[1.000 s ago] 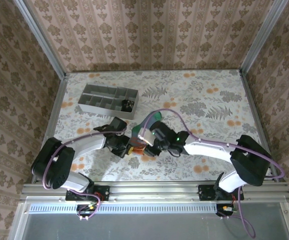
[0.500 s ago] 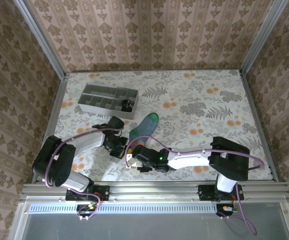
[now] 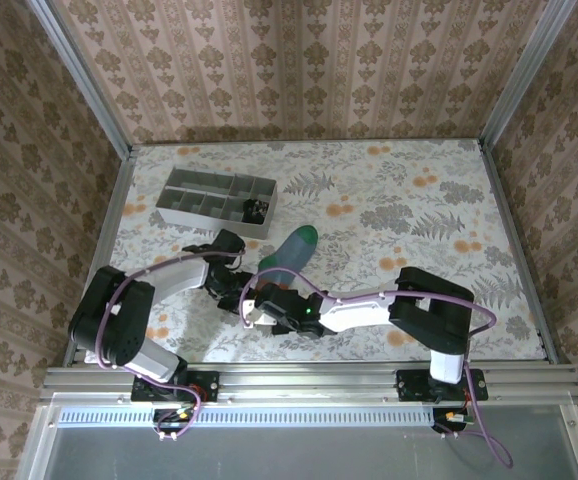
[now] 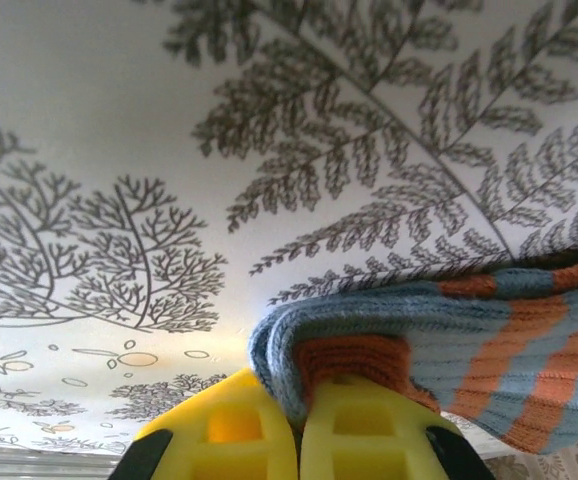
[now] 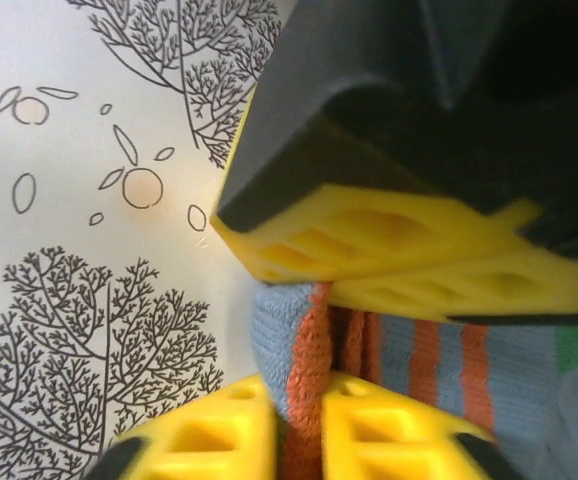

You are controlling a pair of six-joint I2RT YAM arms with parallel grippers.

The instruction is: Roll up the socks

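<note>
Left fingers (image 4: 224, 430) and right fingers (image 5: 209, 435), yellow latticed plastic, pinch the folded orange cuff of the ribbed knit sock (image 4: 489, 330)

Top view overhead, 2 wrist views close, sharing sock (image 4: 489, 330)

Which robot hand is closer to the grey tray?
Left. The left gripper holds the sock in front of the grey tray; the right gripper grips the same sock, a little farther from it.

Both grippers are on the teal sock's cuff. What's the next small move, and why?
Probably turn the cuff over toward the green toe to start the roll: left gripper and right gripper both pinch its edge, and the sock lies unrolled.
</note>
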